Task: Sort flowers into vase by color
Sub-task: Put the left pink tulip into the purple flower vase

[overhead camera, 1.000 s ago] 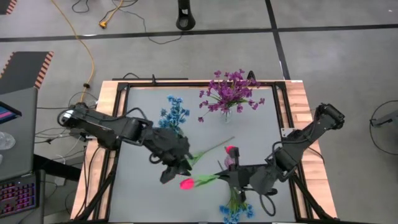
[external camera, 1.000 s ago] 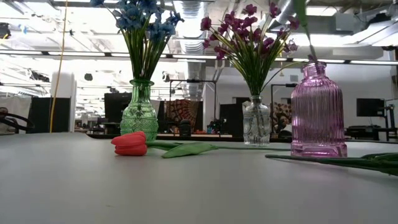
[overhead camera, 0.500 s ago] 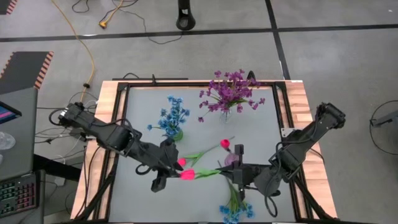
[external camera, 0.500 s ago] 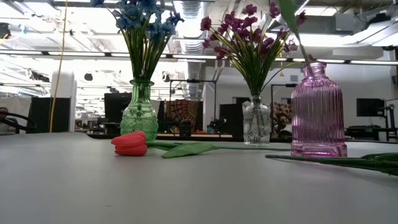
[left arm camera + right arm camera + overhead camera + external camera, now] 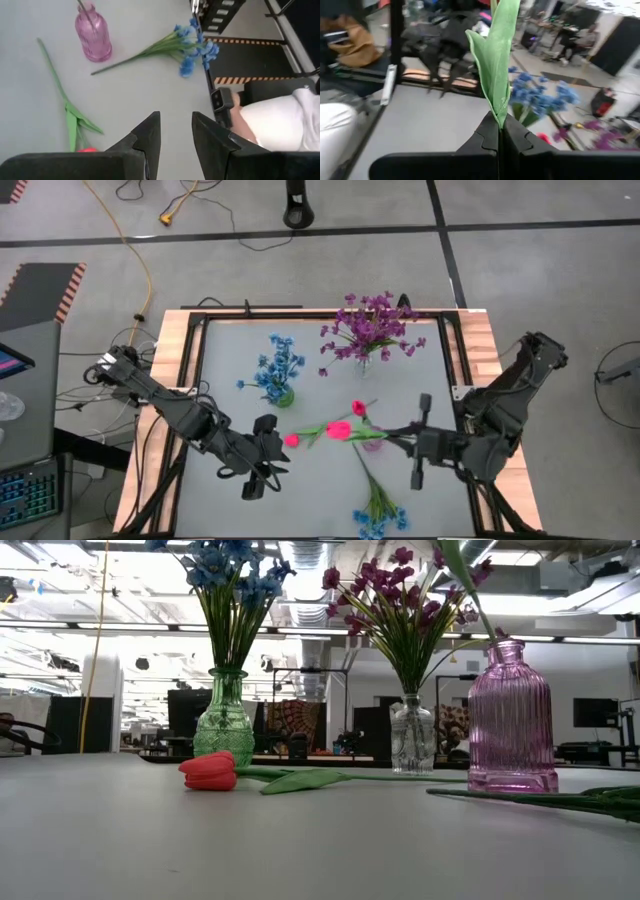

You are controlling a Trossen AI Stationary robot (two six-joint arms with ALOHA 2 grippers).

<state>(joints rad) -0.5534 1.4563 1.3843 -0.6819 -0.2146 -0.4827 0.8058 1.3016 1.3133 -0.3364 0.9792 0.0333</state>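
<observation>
The right gripper (image 5: 499, 134) is clenched on the green leaf (image 5: 496, 55) of a tulip stem, which rises straight out from between its fingertips. From above, that gripper (image 5: 417, 438) sits just beside the pink vase (image 5: 371, 439), with the held tulip's pink-red bud (image 5: 358, 409) above the vase, on the side away from the gripper.

The left gripper (image 5: 176, 131) hangs over bare table with its fingers parted by a narrow gap and nothing between them. A second tulip lies flat on the table just beside it, its red bud (image 5: 291, 440) close to the gripper (image 5: 266, 442) and its stem and leaf (image 5: 75, 120) running off toward the pink vase. Farther beyond it lies a blue sprig (image 5: 192, 46), near the table's edge, well apart from the gripper.

Behind both grippers, a green vase (image 5: 224, 724) holds blue flowers and a clear vase (image 5: 412, 735) holds purple flowers (image 5: 367, 326).
</observation>
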